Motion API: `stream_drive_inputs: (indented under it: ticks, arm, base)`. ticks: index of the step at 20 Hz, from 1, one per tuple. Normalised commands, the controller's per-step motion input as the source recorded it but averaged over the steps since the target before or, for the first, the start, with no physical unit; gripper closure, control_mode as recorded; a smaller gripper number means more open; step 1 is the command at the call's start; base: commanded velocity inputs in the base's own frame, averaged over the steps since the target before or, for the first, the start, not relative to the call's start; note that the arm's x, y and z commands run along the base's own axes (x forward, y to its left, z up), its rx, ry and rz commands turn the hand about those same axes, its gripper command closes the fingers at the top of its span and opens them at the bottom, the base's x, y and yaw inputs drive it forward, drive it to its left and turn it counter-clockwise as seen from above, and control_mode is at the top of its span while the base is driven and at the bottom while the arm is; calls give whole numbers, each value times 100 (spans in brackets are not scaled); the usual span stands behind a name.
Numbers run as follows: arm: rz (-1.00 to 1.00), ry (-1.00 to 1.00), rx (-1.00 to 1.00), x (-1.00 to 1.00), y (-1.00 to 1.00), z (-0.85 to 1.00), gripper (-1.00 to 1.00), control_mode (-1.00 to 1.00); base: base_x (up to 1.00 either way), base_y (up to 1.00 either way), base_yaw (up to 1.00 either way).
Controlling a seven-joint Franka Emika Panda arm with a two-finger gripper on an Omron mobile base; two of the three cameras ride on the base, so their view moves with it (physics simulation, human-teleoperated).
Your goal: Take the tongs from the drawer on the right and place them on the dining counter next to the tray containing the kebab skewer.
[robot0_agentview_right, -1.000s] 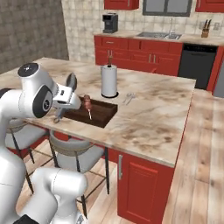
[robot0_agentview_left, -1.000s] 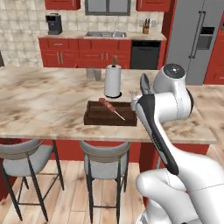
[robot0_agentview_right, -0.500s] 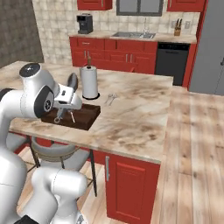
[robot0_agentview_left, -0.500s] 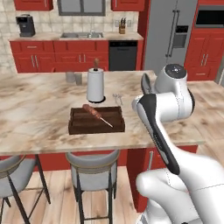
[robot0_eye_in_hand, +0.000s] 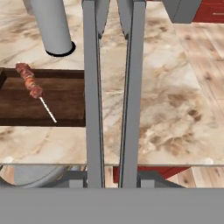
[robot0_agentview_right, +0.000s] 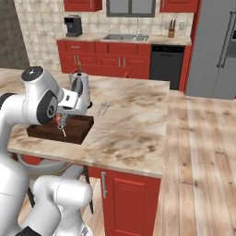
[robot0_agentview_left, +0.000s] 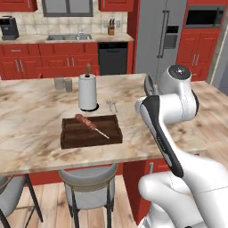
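My gripper [robot0_eye_in_hand: 114, 178] is shut on the tongs [robot0_eye_in_hand: 92, 87], whose two long dark-grey arms run up the middle of the hand view. The tongs hang above the dining counter [robot0_eye_in_hand: 166, 100], just right of the tray [robot0_eye_in_hand: 65, 105]. The kebab skewer [robot0_eye_in_hand: 29, 81] lies in the dark brown tray, meat end towards the far left corner. In the left base view the tray [robot0_agentview_left: 103, 124] with the kebab skewer [robot0_agentview_left: 84, 120] sits mid-counter, and my hand is behind the arm's upper joint. In the right base view the gripper [robot0_agentview_right: 69, 105] hovers over the tray [robot0_agentview_right: 78, 131].
A paper towel roll [robot0_agentview_left: 87, 92] stands just behind the tray, with a small silvery utensil [robot0_agentview_left: 111, 105] to its right. Two stools [robot0_agentview_left: 89, 187] are tucked under the counter's near edge. Bare marble [robot0_agentview_right: 133, 115] stretches to the right of the tray.
The whole picture has shifted, so the base has driven along the counter. The tray now lies further left in both base views. My gripper still holds the tongs.
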Motion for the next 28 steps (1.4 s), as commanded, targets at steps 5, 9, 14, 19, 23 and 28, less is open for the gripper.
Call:
stream_drive_inputs:
  ticks: [5,9,14,19,23,28]
  arm:
    - [0,0,0,0,0,0,100,100]
    - [0,0,0,0,0,0,100,100]
    - [0,0,0,0,0,0,100,100]
    - [0,0,0,0,0,0,100,100]
    - [0,7,0,34,11,-22,100,-100]
    - [0,5,0,57,19,-34,100,-100]
  base:
    - [32,23,-12]
    - [25,32,-6]
    - [8,17,0]
    - [2,10,0]
    - [7,3,0]
    - [0,0,0]
